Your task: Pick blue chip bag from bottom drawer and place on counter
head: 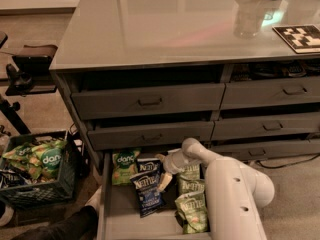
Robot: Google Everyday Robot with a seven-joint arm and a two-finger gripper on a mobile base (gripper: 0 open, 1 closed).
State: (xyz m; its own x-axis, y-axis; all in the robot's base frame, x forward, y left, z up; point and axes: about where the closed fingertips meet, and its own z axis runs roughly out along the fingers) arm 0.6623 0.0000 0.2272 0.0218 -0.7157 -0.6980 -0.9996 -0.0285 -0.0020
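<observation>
well, the bottom drawer [104, 199] is pulled out. the blue chip bag [146, 196] lies flat on the drawer's floor, about the middle of it, white label up and the bag a bit askew. the gripper [162, 182] is down inside the drawer, right at the bag's upper right edge. it is spread open; whether it touches the bag i cannot tell. the white arm [235, 194] reaches into the drawer from its right side. toward the drawer's back, just behind the blue chip bag, sits a second blue bag [149, 165], with a green bag [125, 164] in the back left corner. pale green bags [192, 209] lie along the drawer's right side. above the drawer the counter [150, 29] shines glossy. left of the drawer, on the floor, a dark basket [55, 191] holds snack packs [45, 159].
</observation>
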